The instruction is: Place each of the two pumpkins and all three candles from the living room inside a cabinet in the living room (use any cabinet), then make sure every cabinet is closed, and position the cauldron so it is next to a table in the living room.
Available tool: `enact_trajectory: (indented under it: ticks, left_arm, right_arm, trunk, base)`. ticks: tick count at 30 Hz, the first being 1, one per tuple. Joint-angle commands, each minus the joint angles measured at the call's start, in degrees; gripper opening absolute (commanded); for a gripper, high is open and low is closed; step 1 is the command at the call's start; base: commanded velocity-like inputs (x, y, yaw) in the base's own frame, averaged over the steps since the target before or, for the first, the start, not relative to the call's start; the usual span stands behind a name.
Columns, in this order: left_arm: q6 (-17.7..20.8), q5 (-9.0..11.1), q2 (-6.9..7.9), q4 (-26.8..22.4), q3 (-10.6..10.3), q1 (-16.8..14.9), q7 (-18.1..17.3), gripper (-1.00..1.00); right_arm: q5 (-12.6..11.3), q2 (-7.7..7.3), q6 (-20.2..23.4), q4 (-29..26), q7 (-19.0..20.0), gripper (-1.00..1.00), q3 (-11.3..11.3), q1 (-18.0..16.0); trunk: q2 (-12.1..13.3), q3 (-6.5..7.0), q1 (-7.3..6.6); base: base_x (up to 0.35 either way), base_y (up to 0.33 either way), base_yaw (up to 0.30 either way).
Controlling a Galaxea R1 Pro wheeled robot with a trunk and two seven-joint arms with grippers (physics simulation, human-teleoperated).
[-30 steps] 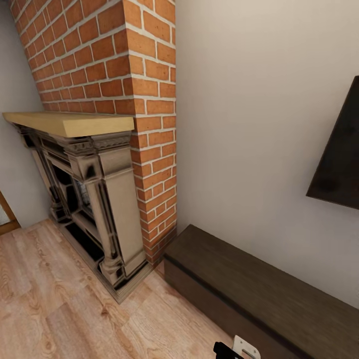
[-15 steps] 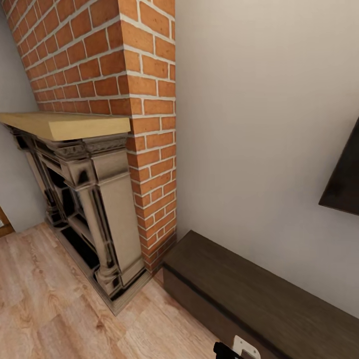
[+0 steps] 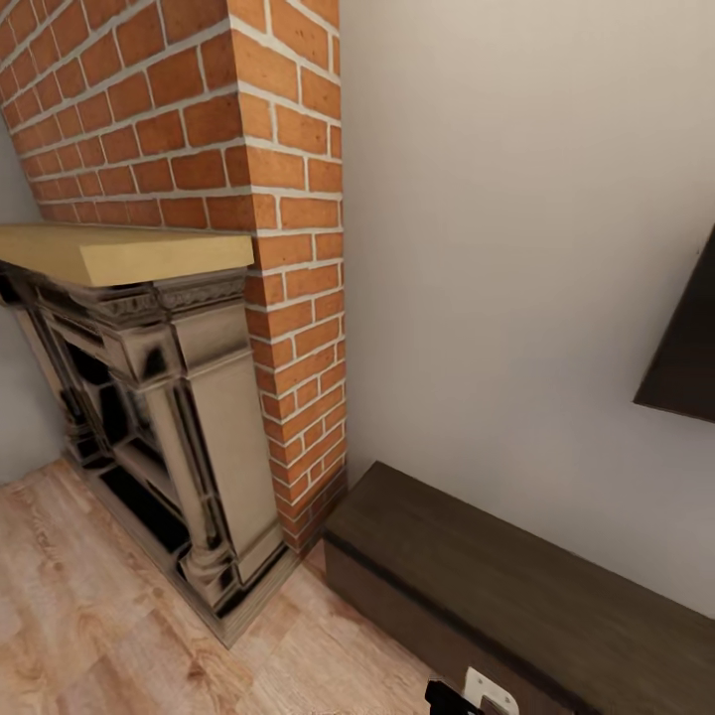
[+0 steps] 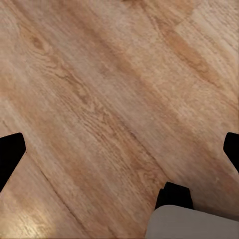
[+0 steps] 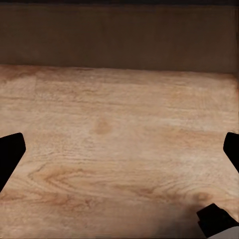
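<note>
The head view has drawn closer, so the red brick chimney (image 3: pixel 248 199) and grey carved fireplace (image 3: pixel 179 427) loom larger. The long low dark brown wooden cabinet (image 3: pixel 516 586) sits against the wall beside them, drawer fronts shut. Both wrist views show spread, empty fingertips over light wood plank floor (image 4: pixel 109 99). Probably the robot is on approach, with no pumpkins or candles nearby.

A home living room: brick fireplace (image 3: pixel 149 397), wood floor (image 3: pixel 99 636), low cabinet (image 3: pixel 516 606).
</note>
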Motion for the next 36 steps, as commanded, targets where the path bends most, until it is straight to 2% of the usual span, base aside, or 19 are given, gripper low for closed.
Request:
enact_trajectory:
  ticks: [1,8,36]
  left_arm:
    - [-0.1,0.3,0.02,-0.1,-0.5,0.0,0.2,1.00]
    - [-0.1,0.3,0.03,-0.1,-0.5,0.0,0.2,1.00]
    - [-0.2,0.2,-0.07,-0.1,-0.7,0.1,0.2,1.00]
  right_arm:
    - [-0.6,0.00,-0.3,0.0,-0.3,1.00,0.5,-0.1]
    - [-0.6,0.00,-0.3,0.1,-0.3,1.00,0.5,-0.1]
    - [-0.6,-0.02,-0.4,0.1,-0.2,1.00,0.5,-0.1]
  trunk:
    - [0.0,-0.06,-0.01]
    - [0.0,-0.06,-0.01]
    - [0.0,-0.06,-0.01]
  base:
    - [-0.131,0.299,-0.276]
    - [-0.113,0.208,-0.279]
    - [-0.033,0.017,-0.280]
